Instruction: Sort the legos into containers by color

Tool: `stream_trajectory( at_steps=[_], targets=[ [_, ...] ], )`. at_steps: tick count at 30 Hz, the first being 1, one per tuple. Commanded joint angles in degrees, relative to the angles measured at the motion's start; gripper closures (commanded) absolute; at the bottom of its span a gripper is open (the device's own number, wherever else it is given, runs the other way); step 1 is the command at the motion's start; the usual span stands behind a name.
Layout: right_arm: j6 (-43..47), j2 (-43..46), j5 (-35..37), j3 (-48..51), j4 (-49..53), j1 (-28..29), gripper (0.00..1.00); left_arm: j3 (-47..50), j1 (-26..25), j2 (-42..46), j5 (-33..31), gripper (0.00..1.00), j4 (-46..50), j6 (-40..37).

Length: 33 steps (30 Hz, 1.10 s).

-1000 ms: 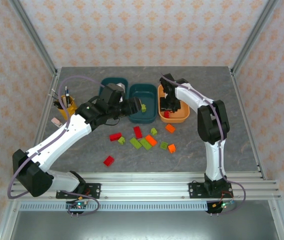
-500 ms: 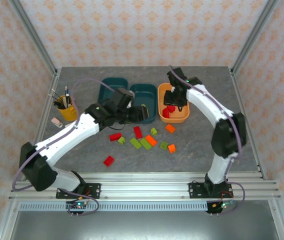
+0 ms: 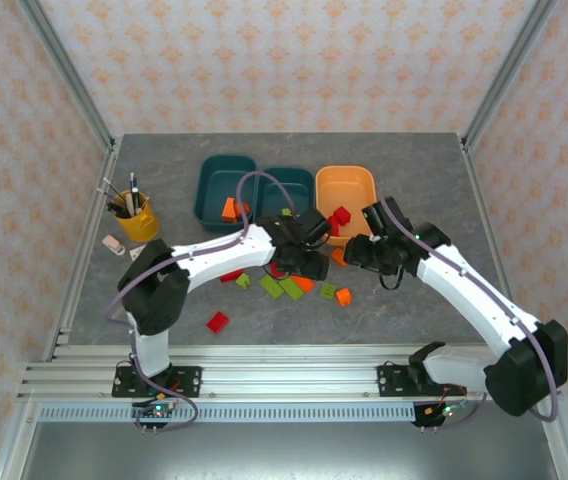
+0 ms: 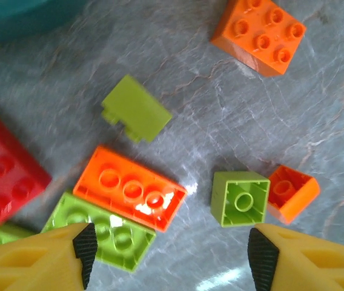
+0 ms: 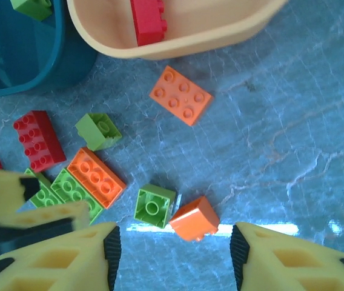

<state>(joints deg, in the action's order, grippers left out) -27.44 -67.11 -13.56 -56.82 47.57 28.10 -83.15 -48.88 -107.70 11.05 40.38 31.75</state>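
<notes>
Both tools hang spread and empty over the loose legos in the middle of the counter (image 3: 434, 170). The left tool (image 4: 173, 257) is above a flat orange brick (image 4: 129, 195) that lies against a long lime brick (image 4: 102, 233). The right tool (image 5: 175, 251) is above a small lime square brick (image 5: 154, 206) and the orange wedge (image 5: 194, 219) touching it.

The tubs in a row toward the far edge already set the scheme: an orange piece lies in the left teal tub (image 3: 226, 180), lime in the middle teal tub (image 3: 299, 180), red in the orange tub (image 3: 349, 185).

To pick cleanly, each tool should probably come straight down on one brick with its jaws across the free sides. Where two bricks touch, closing could shove or catch the neighbour.

The likeliest obstacle is the other arm — the tools are near each other over the same cluster. It seems wiser for one to work while the other takes an outlier, such as the red brick (image 3: 218, 321) toward the near edge. The yellow pen cup (image 3: 136, 218) by the left edge stands well apart.
</notes>
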Motion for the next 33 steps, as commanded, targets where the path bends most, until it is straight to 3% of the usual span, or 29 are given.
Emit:
stream_trajectory(
  at_steps=[1,6,16,25,33],
  targets=[
    [-3.1,4.2,0.5,0.7,0.2,0.3,0.44,-4.5,-0.4,-2.6,-5.7,0.28,6.7,-12.7],
    [-4.5,8.5,1.7,0.5,1.9,0.3,0.34,-5.4,-0.4,-5.6,-5.7,0.18,8.8,-21.6],
    [-15.0,20.7,2.9,2.1,7.4,0.1,0.17,-7.3,-0.4,-10.5,-4.1,0.19,8.5,-25.7],
    [-18.2,22.4,3.0,3.0,7.1,0.0,0.16,-7.5,-0.4,-13.3,-3.4,0.19,8.6,-26.7],
    [-17.8,20.7,2.9,3.3,5.2,0.0,0.17,-6.4,-0.6,-14.8,-3.5,0.31,7.4,-25.4]
  ],
)
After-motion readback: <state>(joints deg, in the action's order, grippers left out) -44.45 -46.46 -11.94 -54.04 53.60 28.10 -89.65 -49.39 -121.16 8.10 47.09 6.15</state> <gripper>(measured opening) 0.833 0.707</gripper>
